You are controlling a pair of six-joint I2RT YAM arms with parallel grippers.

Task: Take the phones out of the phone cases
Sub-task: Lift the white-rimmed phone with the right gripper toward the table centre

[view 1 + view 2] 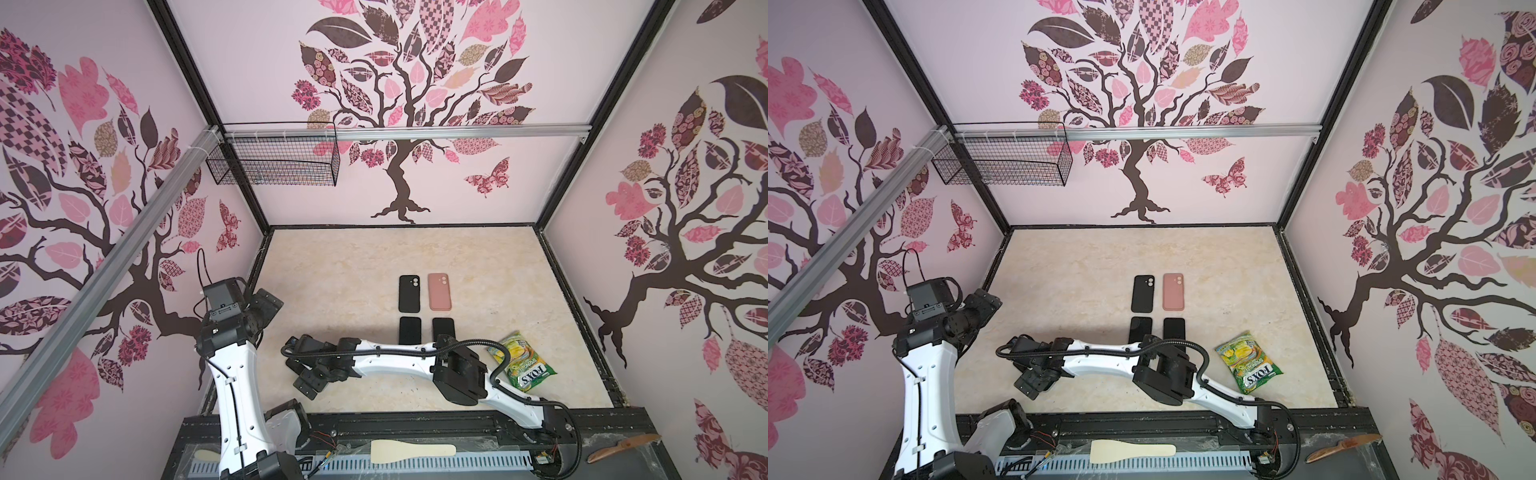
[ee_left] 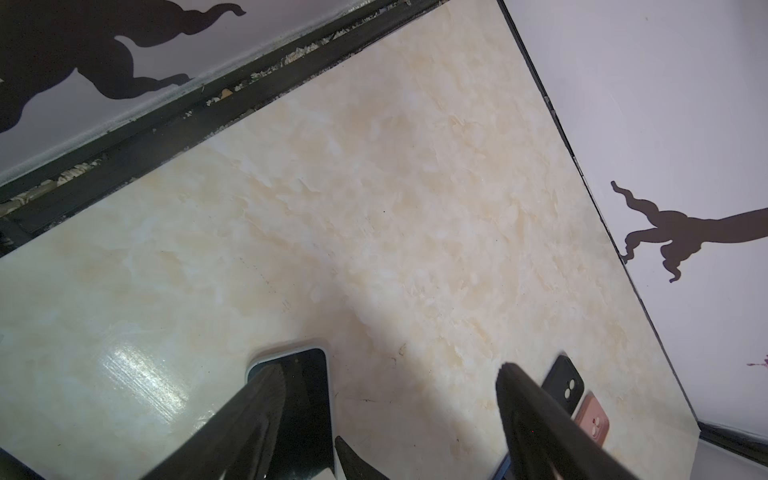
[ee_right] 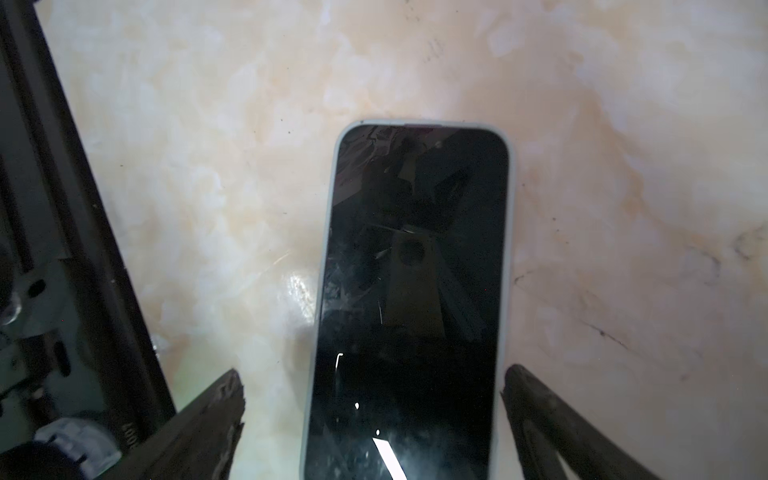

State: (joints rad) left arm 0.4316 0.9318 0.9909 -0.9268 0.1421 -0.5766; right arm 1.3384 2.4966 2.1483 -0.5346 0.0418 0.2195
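The booth around me is pale pink, its walls covered in dark-branched trees with pink leaves. The counter (image 1: 332, 270) under my arms is a cream, marble-patterned sheet. A wire basket (image 1: 274, 166) hangs from the rail in the back left corner.

The phone (image 3: 411, 270) lies flat and screen-up on the front left part of the counter. It sits in its pale phone case (image 2: 291, 349), whose rim shows around the dark glass. My right arm reaches across the middle to it. My right hand (image 3: 372, 372) hangs over the phone's lower half with the fingers spread wide, one on each long side, grasping nothing. One finger comes very close to the case's edge; whether it touches I cannot tell. In both top views the hand and wrist hide nearly all of the phone.

My left hand (image 2: 386, 370) is released too, fingers well apart with nothing held between them. In the left wrist view one finger crosses over the top end of the phone; I cannot tell whether it makes contact.

Mid-counter, well apart from the phone, a black case (image 1: 409, 293) and a pink case (image 1: 439, 291) lie side by side, backs up. Just in front of them are two dark phones (image 1: 410, 330), their near ends covered by my right forearm. A green snack bag (image 1: 523, 361) lies by my right elbow, and a pale spatula (image 1: 411, 451) rests on the front ledge.
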